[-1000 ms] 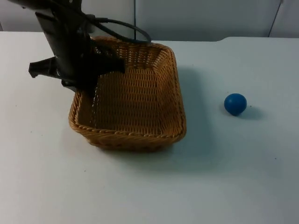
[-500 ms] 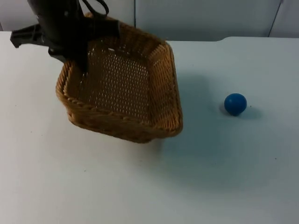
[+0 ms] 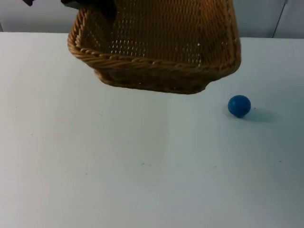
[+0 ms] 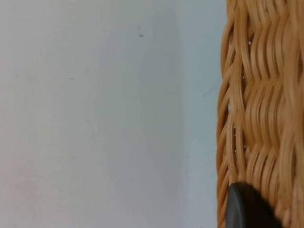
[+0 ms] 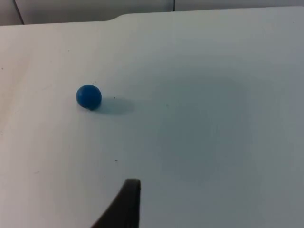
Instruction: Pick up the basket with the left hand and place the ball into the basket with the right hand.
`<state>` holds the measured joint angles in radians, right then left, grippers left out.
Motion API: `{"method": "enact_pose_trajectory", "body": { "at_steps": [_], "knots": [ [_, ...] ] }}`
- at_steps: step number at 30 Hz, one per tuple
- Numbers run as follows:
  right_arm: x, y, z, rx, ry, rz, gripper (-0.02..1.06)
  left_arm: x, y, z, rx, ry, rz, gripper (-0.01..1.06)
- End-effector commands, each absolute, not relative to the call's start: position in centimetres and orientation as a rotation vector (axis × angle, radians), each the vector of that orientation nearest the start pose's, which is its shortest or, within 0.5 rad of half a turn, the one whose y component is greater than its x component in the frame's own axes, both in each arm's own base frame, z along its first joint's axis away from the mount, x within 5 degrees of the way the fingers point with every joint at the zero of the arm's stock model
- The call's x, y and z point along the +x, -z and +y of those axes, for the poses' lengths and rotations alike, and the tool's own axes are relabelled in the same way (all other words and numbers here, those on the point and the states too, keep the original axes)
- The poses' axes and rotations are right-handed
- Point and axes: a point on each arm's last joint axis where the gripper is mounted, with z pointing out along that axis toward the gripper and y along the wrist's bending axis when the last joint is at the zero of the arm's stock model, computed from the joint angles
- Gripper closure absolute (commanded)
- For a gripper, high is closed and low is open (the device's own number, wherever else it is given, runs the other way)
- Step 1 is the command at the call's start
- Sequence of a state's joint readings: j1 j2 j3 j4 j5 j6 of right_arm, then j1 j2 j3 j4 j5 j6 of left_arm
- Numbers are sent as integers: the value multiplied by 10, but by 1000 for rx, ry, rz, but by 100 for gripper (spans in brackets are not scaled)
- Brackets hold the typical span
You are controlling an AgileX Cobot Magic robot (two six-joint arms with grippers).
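The woven wicker basket (image 3: 156, 71) hangs in the air at the back of the table, tilted with its open side towards the top camera. My left gripper (image 3: 92, 4) is shut on the basket's left rim, and its fingertip (image 4: 247, 209) presses against the wicker wall (image 4: 256, 104). A small blue ball (image 3: 239, 105) rests on the white table to the right, below the basket's right corner and apart from it. My right gripper (image 5: 127, 204) waits above the table, with the ball (image 5: 89, 97) some way ahead of it and untouched.
The white table (image 3: 142, 171) ends at the grey partition wall (image 3: 266, 19) behind the basket. A faint shadow of the basket lies on the table beneath it.
The left arm has lifted the basket off the table, up and towards the back right. The ball has not moved.
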<state>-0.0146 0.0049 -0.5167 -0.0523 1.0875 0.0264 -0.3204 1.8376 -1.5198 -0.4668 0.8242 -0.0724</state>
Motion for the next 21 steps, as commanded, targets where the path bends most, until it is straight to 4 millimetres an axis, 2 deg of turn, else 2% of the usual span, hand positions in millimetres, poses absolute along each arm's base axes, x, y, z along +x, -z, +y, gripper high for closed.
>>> {"method": "enact_pose_trajectory", "body": {
  "at_steps": [1,6,12,15,16,20,21],
  "knots": [
    [-7,-278,-4,57,55,2052,0,379,-289,-154,9,817,2566,105],
    [-7,-278,-3,63,41,2052,0,382,-290,-146,-21,824,2557,105],
    [-11,-294,0,77,-19,2028,0,384,-288,-142,22,739,2558,105],
    [7,-312,0,36,7,2128,0,385,-287,-140,42,699,2558,105],
    [7,-312,0,36,7,2128,0,385,-287,-140,42,699,2558,105],
    [49,-345,-2,28,8,2090,0,386,-288,-139,39,694,2544,105],
    [49,-345,-2,28,8,2090,0,386,-288,-139,39,694,2544,105]
  ]
}}
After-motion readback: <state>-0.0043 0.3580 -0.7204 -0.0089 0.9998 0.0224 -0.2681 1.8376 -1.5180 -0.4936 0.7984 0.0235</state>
